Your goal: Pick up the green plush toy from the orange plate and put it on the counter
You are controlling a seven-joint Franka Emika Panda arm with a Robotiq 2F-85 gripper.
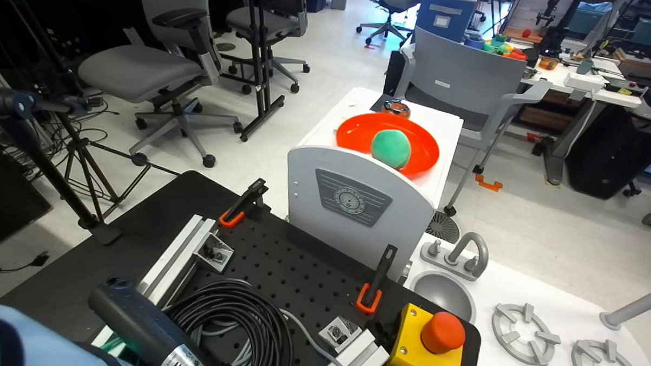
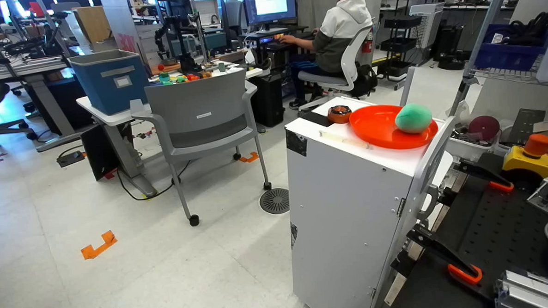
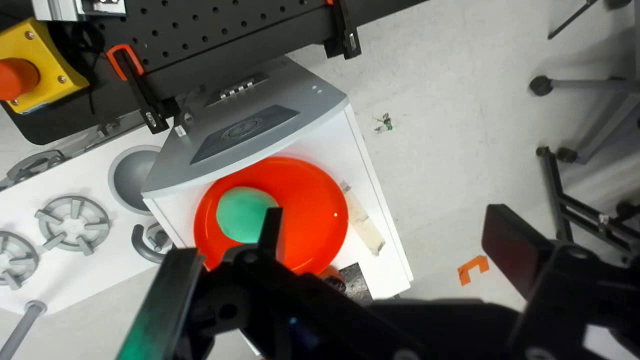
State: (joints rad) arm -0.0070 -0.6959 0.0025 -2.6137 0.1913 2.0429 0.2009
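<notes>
The green plush toy (image 1: 390, 147) is resting in the orange plate (image 2: 370, 126) atop a white cabinet (image 2: 336, 207); the tool (image 3: 385, 225) is hanging released, its jaws gaping.

Gripper (image 3: 387, 225) sits along the lower edge of the wrist view, black, jaws spread wide. Fingertips (image 3: 510, 240) well apart, aimed toward the upper part of the view. One finger shows its flat inner pad, the other mostly edge-on. Linkage dark, detail unclear. Arm pose: can't tell.
</notes>
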